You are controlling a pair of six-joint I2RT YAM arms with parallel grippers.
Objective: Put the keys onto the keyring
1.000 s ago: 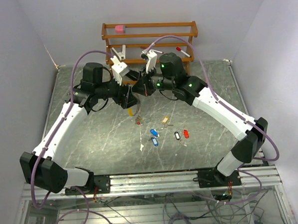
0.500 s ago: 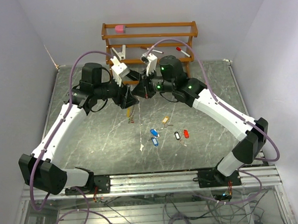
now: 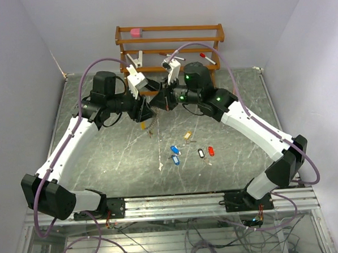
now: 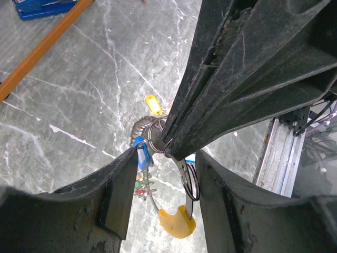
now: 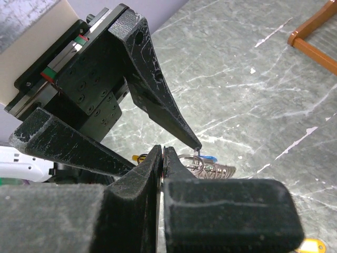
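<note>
Left wrist view — right gripper jaws clamp the keyring steady; left gripper jaws stand apart around a yellow-tagged key, likely for threading.

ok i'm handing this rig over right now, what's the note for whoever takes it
Right gripper: shut, pinching the keyring in the air.
Left gripper: open, jaws either side of the ring.
Done: a yellow key and a blue-tagged key appear to hang from the ring.
Left: two blue keys, tan key, black key and red key lie loose on the table; thread each on.
</note>
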